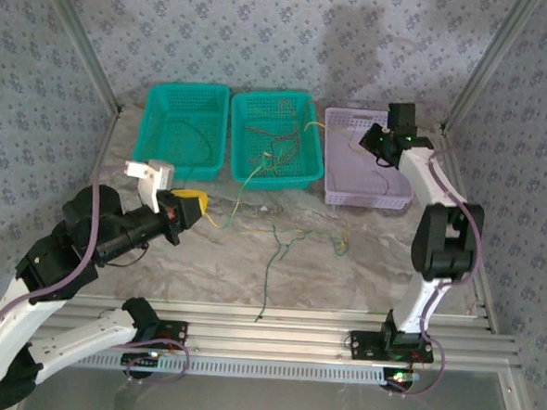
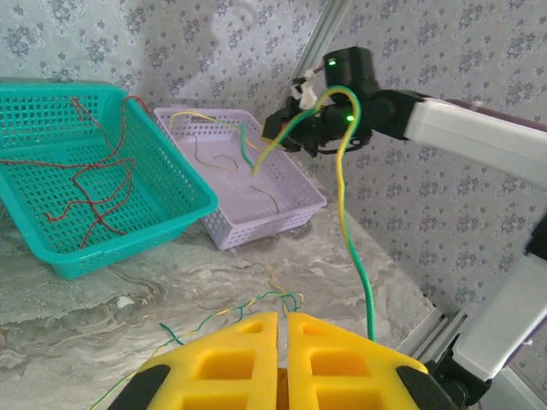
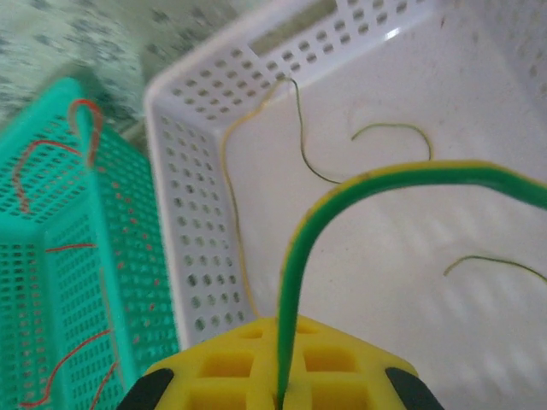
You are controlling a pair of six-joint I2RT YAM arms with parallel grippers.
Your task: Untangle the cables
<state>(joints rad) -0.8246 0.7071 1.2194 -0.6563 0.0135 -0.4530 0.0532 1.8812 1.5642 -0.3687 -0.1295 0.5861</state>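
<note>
A thick green-yellow cable [image 2: 346,213] arcs from each of my two grippers. My right gripper [image 3: 283,331] is shut on one of them [image 3: 295,256], hovering over the purple basket [image 1: 353,117]. The other drops behind the right finger of my left gripper [image 2: 282,320], whose jaws are closed. That gripper [image 1: 199,205] hangs high over the table's left side. Thin green and yellow cables [image 2: 273,299] lie tangled on the marble just ahead of it, and one green strand [image 1: 270,261] trails toward the front edge. Red cables [image 2: 94,179] lie in the teal basket.
Three baskets line the back: a left teal basket [image 1: 181,125] holding one dark wire, a middle teal basket [image 1: 303,174] with red-brown cables, and the purple one with a few thin wires [image 3: 389,128]. Metal frame rails [image 1: 274,340] border the front edge.
</note>
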